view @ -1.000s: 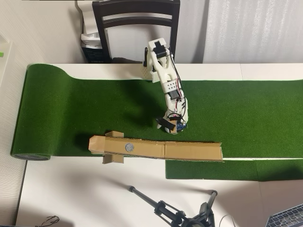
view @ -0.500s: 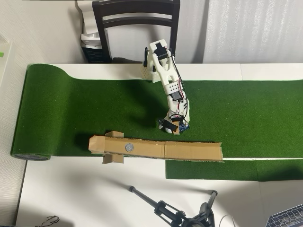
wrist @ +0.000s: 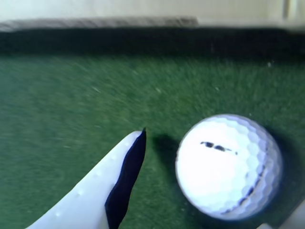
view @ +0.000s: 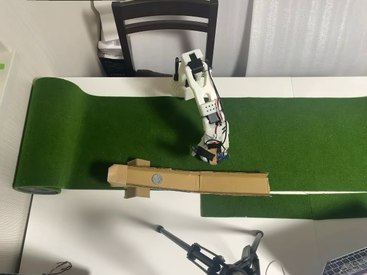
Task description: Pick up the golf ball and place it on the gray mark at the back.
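overhead: arm bent down onto the turf (view: 86,132) just behind the cardboard ramp (view: 189,181), ball hidden, gray mark (view: 156,178) on ramp | wrist: gripper (wrist: 214,191) spread around the golf ball (wrist: 228,164), not pinching | risk: finger (wrist: 109,191) nudges it, it rolls off

Dark chair (view: 165,23) behind table; tripod (view: 212,258) at front; laptop corner? (view: 348,264)

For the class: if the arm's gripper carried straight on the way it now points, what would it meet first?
Probably the green turf mat. The gripper points down at it, with the dimpled white golf ball lying between its white finger and the far finger's corner, so the ball enters the gap. Depth is unclear.
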